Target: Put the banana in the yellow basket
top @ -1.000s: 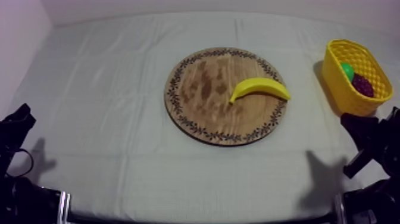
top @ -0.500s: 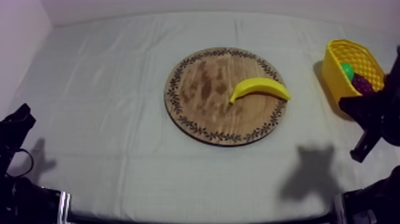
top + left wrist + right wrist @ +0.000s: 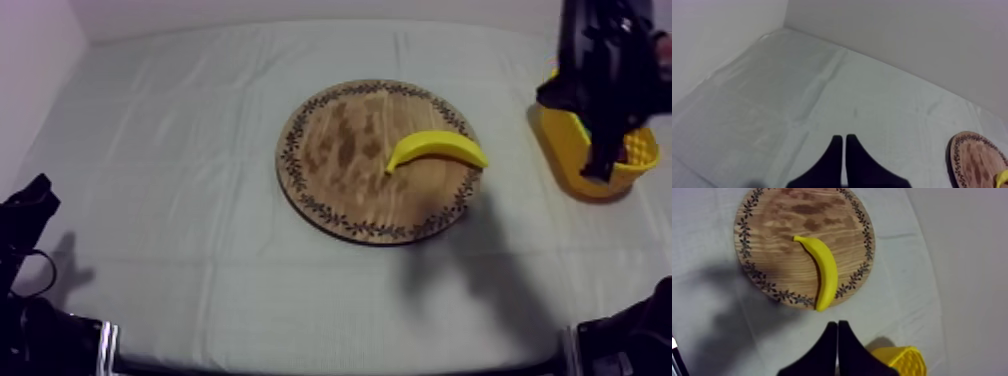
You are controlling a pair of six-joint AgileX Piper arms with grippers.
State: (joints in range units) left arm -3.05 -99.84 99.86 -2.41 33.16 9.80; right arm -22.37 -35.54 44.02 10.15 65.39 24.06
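Banana (image 3: 436,148) lies on board (image 3: 340,160), apart from right jaws.

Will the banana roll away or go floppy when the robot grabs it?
Probably no rolling: the banana is curved and lies on its side on the wooden board. Its smooth skin might slip a little in the right gripper. It looks like a moulded toy, so it is likely stiff when lifted.
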